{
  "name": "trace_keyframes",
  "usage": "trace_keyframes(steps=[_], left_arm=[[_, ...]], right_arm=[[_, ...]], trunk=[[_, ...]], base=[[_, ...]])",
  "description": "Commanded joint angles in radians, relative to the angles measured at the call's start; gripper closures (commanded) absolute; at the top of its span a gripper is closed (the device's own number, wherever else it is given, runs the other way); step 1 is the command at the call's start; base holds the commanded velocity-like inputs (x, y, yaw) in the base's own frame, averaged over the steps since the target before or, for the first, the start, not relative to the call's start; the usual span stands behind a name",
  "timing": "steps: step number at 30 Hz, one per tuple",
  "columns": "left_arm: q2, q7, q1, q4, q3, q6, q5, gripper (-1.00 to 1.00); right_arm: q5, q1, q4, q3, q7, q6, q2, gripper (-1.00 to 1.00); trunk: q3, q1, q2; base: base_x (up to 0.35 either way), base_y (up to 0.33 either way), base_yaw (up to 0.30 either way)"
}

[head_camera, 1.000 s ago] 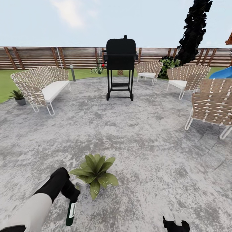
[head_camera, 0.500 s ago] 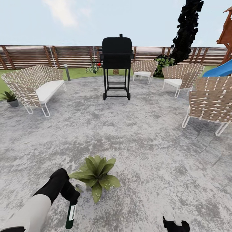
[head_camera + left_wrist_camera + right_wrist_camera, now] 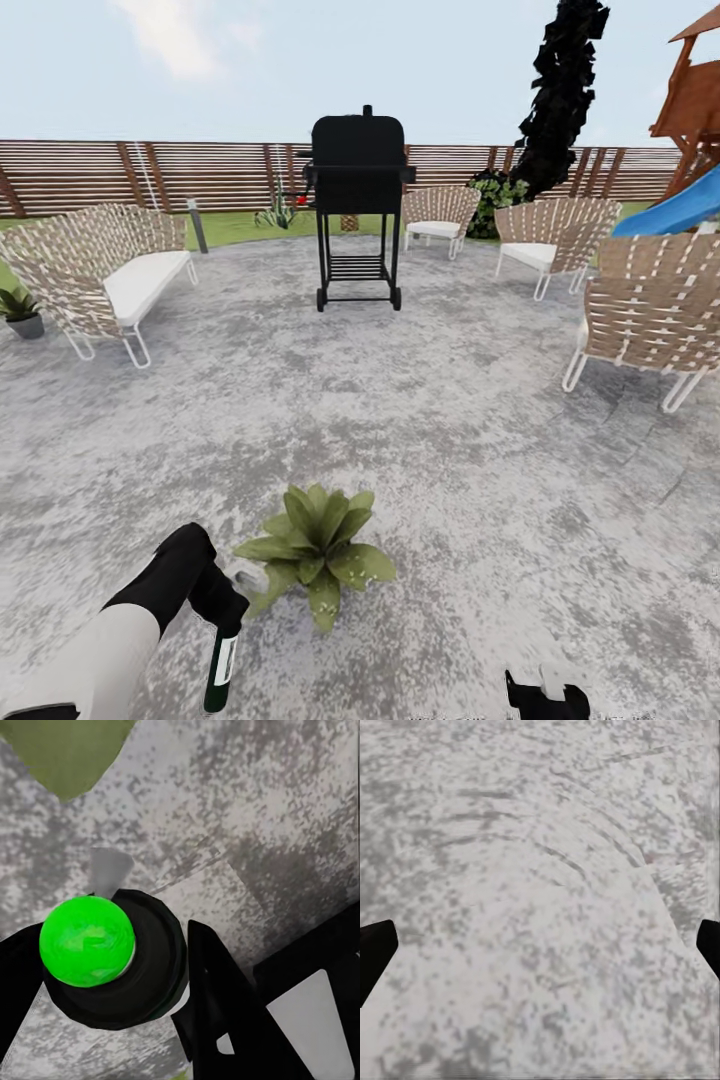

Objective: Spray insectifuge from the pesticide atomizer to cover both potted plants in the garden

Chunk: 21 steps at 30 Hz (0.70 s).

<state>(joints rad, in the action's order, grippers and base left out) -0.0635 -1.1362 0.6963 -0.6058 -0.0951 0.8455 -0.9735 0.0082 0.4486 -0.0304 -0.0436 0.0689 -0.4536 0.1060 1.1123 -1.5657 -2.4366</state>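
**Atomizer in hand beside the first plant**

The left gripper point(image 3: 222, 612) clamps the pesticide atomizer point(image 3: 220, 668), hanging just beside the nearer potted plant point(image 3: 318, 553). The robot should aim its nozzle over every leaf. The right gripper point(image 3: 545, 692) spreads wide. The second potted plant point(image 3: 20, 311) waits far left.

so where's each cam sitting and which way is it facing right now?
Head: on the robot's head, looking forward and down over the patio, plant, grill; left arm holds the atomizer, right pincer at the frame's bottom edge.
Left wrist: by the left pincer, looking down on the atomizer's green-marked end.
Right wrist: facing paving, open fingertips at the edges.
All share the paving.
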Motion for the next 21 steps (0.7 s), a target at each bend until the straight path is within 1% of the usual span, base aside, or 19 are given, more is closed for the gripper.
trace_keyframes(steps=[1, 4, 6, 10, 13, 17, 21], left_arm=[[0.001, -0.010, 0.000, -0.002, -0.005, 0.006, -0.009, 1.00], [0.001, -0.010, 0.000, -0.002, -0.005, 0.006, -0.007, 1.00], [0.000, -0.010, 0.000, -0.002, -0.005, 0.006, -0.008, 1.00], [-0.001, -0.010, 0.000, -0.002, -0.005, 0.006, -0.010, 1.00], [-0.001, -0.010, 0.000, -0.002, -0.005, 0.006, -0.010, 1.00], [0.000, -0.010, 0.000, -0.002, -0.005, 0.006, -0.009, 1.00], [0.000, -0.009, 0.000, -0.001, -0.005, 0.004, -0.007, 1.00]], right_arm=[[0.001, 0.001, 0.001, -0.004, 0.000, -0.004, 0.000, -1.00], [0.001, 0.001, 0.001, -0.004, 0.000, -0.004, 0.000, -1.00], [0.001, 0.001, 0.001, -0.004, 0.000, -0.004, 0.000, -1.00], [0.001, 0.001, 0.001, -0.004, 0.000, -0.004, 0.000, -1.00], [0.001, 0.001, 0.001, -0.004, 0.000, -0.004, 0.000, -1.00], [0.001, 0.001, 0.001, -0.004, 0.000, -0.004, 0.000, -1.00], [0.001, 0.001, 0.001, -0.004, -0.002, -0.004, 0.000, -1.00]], trunk=[[0.001, 0.000, 0.000], [0.001, 0.000, 0.000], [0.001, 0.000, 0.000], [0.001, 0.000, 0.000], [0.001, 0.000, 0.000], [0.001, 0.000, 0.000], [0.001, 0.000, 0.000]], base=[[0.004, 0.006, -0.269], [-0.001, 0.002, -0.271], [-0.135, 0.106, -0.272], [-0.211, 0.210, -0.272], [-0.038, 0.291, -0.272], [0.078, 0.302, -0.260], [0.158, 0.296, -0.085]])
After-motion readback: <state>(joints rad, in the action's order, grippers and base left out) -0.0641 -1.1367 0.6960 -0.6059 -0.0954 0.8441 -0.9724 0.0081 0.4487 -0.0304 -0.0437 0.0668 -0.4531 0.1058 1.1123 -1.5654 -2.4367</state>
